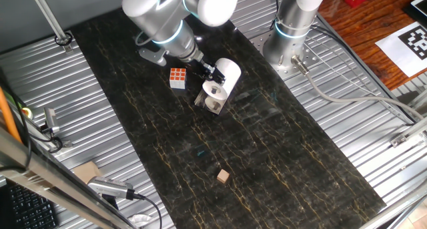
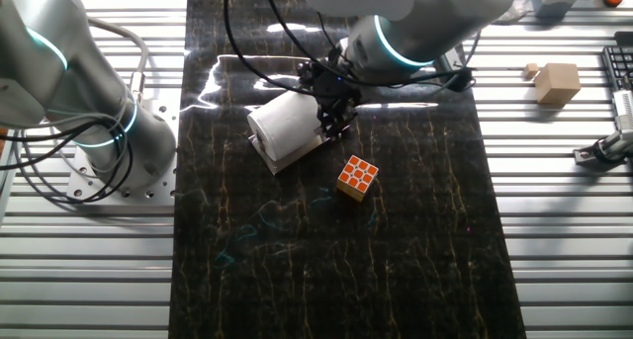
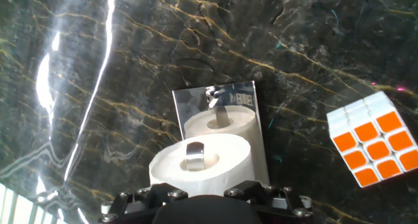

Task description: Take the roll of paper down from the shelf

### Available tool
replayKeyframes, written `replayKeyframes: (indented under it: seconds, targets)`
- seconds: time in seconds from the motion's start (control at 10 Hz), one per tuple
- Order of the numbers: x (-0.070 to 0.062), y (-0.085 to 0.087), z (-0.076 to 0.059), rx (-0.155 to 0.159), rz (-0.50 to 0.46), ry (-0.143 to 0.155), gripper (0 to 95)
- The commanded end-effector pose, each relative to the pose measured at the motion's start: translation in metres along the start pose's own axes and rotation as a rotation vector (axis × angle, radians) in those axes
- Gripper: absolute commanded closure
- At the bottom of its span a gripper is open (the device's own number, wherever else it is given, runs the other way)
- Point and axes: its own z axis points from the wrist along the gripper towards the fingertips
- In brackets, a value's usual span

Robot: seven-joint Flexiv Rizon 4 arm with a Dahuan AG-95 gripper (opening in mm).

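The roll of paper (image 3: pixel 202 165) is a white cylinder lying on the shelf (image 3: pixel 215 96), a small rack of shiny grey plates that mirrors the roll. In the hand view the shelf's metal bar (image 3: pixel 194 155) sits inside the roll's centre hole. Both sides of my black gripper show in front of the roll. My gripper (image 1: pixel 212 72) is at the roll's end (image 1: pixel 228 72) above the shelf (image 1: pixel 208 102). In the other fixed view the gripper (image 2: pixel 334 117) meets the right end of the roll (image 2: pixel 285 124), which rests on the shelf (image 2: pixel 287 156).
An orange-and-white puzzle cube (image 1: pixel 177 77) stands just beside the shelf and also shows in the other fixed view (image 2: pixel 357 177) and the hand view (image 3: pixel 369 139). A small tan wooden block (image 1: pixel 223 177) lies nearer the front. A second arm's base (image 1: pixel 290 39) stands at the back.
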Motion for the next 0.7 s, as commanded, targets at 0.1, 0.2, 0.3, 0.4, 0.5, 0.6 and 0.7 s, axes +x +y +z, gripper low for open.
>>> replayKeyframes:
  seconds: [0.1, 0.2, 0.3, 0.4, 0.5, 0.6, 0.7]
  targets:
    - [0.0001, -0.0003, 0.0007, 0.003, 0.001, -0.006, 38.0]
    - [-0.0002, -0.0003, 0.0014, 0.004, 0.004, -0.007, 38.0]
    - [-0.0006, 0.0000, 0.0019, 0.005, 0.010, -0.007, 57.0]
    - [-0.0009, 0.0004, 0.0023, 0.005, 0.018, -0.008, 76.0]
    - [-0.0010, 0.0006, 0.0025, 0.005, 0.021, -0.009, 95.0]
    - [-0.0011, 0.0007, 0.0026, 0.004, 0.027, -0.010, 95.0]
    - [-0.0011, 0.0008, 0.0026, 0.004, 0.032, -0.010, 95.0]
